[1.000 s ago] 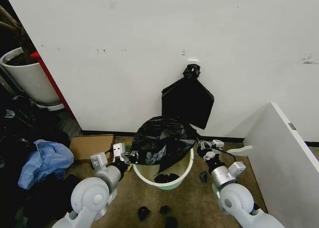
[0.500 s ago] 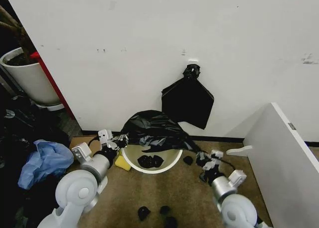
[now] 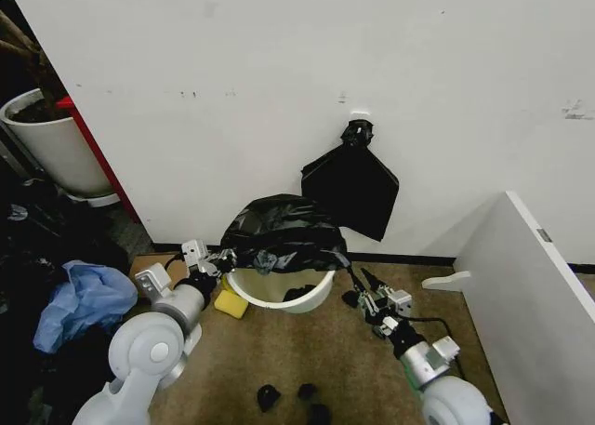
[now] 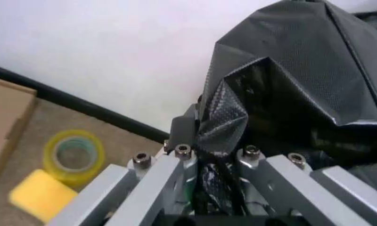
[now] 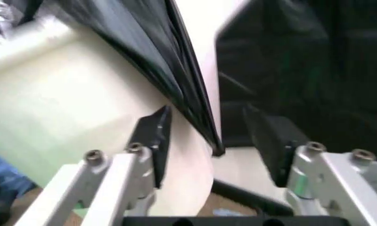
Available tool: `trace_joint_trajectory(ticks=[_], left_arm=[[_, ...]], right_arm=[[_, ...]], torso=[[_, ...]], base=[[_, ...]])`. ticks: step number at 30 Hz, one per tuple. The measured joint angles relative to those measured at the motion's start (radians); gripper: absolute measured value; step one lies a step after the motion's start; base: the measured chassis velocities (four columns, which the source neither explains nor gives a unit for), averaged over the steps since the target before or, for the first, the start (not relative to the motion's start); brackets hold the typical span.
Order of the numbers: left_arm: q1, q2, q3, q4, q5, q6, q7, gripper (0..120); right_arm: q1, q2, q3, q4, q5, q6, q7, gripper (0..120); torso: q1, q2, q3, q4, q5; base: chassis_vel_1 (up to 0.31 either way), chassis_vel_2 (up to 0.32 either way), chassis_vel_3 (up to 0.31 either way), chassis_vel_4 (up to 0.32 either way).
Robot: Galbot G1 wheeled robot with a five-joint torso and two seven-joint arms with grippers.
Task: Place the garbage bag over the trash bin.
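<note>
The garbage bag [image 3: 284, 232] is glossy black film, bunched over the far rim and top of the trash bin [image 3: 270, 300], a small cream-white bucket on the floor by the wall. My left gripper [image 3: 222, 257] is at the bin's left rim, shut on a crumpled fold of the garbage bag [image 4: 289, 80]. At the bin's right side my right gripper [image 3: 363, 284] is open. In the right wrist view a taut edge of the bag [image 5: 176, 80] runs between its spread fingers [image 5: 156, 136], beside the bin's wall [image 5: 69, 108]. Dark scraps lie inside the bin.
A flat black bag [image 3: 350, 189] with a knotted top hangs on the wall behind the bin. A yellow sponge [image 3: 230, 302], tape roll [image 4: 73, 153] and cardboard box [image 3: 168, 271] lie left of it. Plant pot [image 3: 51, 146] and blue bag [image 3: 88, 295] far left. White panel [image 3: 530, 285] at right.
My left arm, the bag and the bin have shifted toward the wall. The bag, stretched wide half a second ago, now sits narrower over the bin. My right gripper moved in toward the bin.
</note>
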Motion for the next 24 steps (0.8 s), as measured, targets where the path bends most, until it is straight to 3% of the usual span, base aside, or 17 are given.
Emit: trace_joint_trajectory(ticks=[7,8,14,19,24], left_arm=[[0.001,0.002,0.059,0.021,0.109,-0.030,0.014,4],[0.001,0.002,0.059,0.021,0.109,-0.030,0.014,4],[0.001,0.004,0.129,0.017,0.230,-0.064,0.028,4],[0.003,0.008,0.173,0.026,0.333,-0.118,0.053,4],[-0.008,0.003,0.205,0.042,0.355,-0.127,0.061,4]], right_arm=[[-0.019,-0.029,-0.013,0.105,-0.048,0.005,0.028,75],[-0.019,-0.029,-0.013,0.105,-0.048,0.005,0.028,75],[-0.004,-0.135,-0.046,0.266,-0.184,-0.266,0.116,98],[0.055,-0.212,-0.050,0.355,-0.178,-0.502,0.129,100],[0.076,-0.240,-0.052,0.369,-0.158,-0.573,0.130,94]], torso=[[0.000,0.000,0.000,-0.0003,-0.0001],[0.000,0.000,0.000,-0.0003,-0.0001],[0.000,0.000,0.000,-0.0003,-0.0001],[0.000,0.000,0.000,0.0000,0.0000],[0.000,0.000,0.000,-0.0003,-0.0001]], base=[[0.000,0.000,0.000,0.000],[0.000,0.000,0.000,0.000],[0.000,0.000,0.000,0.000],[0.000,0.000,0.000,0.000],[0.000,0.000,0.000,0.000]])
